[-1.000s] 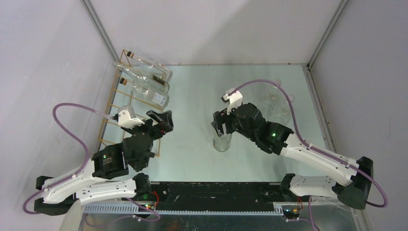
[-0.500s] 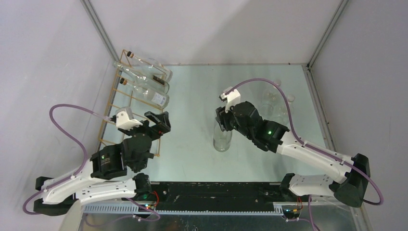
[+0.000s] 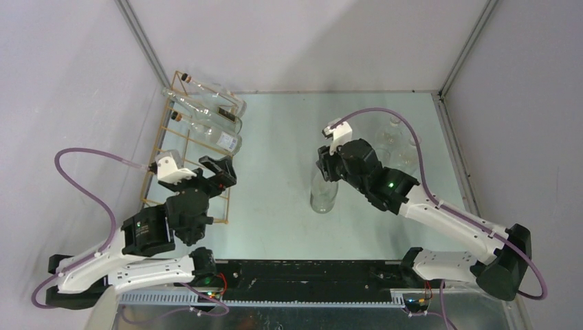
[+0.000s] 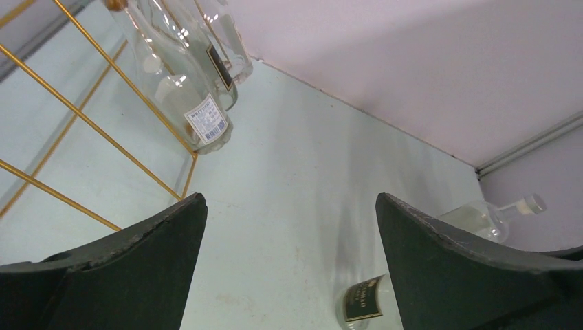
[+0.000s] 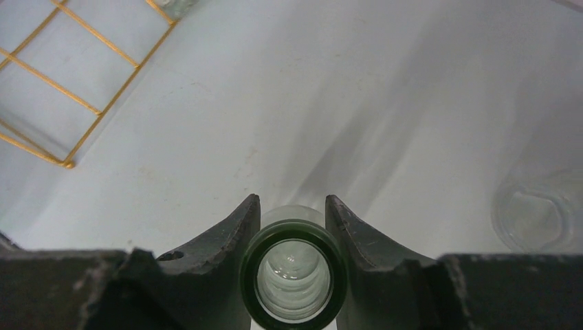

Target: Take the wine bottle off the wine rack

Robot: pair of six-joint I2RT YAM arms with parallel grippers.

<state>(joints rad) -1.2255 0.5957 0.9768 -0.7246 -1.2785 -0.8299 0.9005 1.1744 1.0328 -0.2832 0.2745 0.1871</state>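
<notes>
The gold wire wine rack (image 3: 167,152) lies along the left wall, with three clear bottles (image 3: 214,120) lying across its far end. A clear wine bottle (image 3: 321,197) stands upright on the table, apart from the rack. My right gripper (image 3: 328,167) is shut on its neck. In the right wrist view the fingers (image 5: 237,227) press both sides of the green-rimmed open mouth (image 5: 293,275). My left gripper (image 3: 218,173) hangs wide open over the rack's near right rail, holding nothing. In the left wrist view the left gripper (image 4: 289,261) faces bare table, with the rack (image 4: 103,130) and the racked bottles (image 4: 199,110) at upper left.
Several clear bottles (image 3: 397,146) stand at the back right of the table; one glass base (image 5: 540,213) shows right of my right gripper. A black-labelled bottle (image 4: 362,307) peeks out beside my left gripper's right finger. Grey walls close in both sides and the back.
The right gripper has closed on the standing bottle's neck and shifted slightly toward the back. The left arm has drawn a little left, still open.
</notes>
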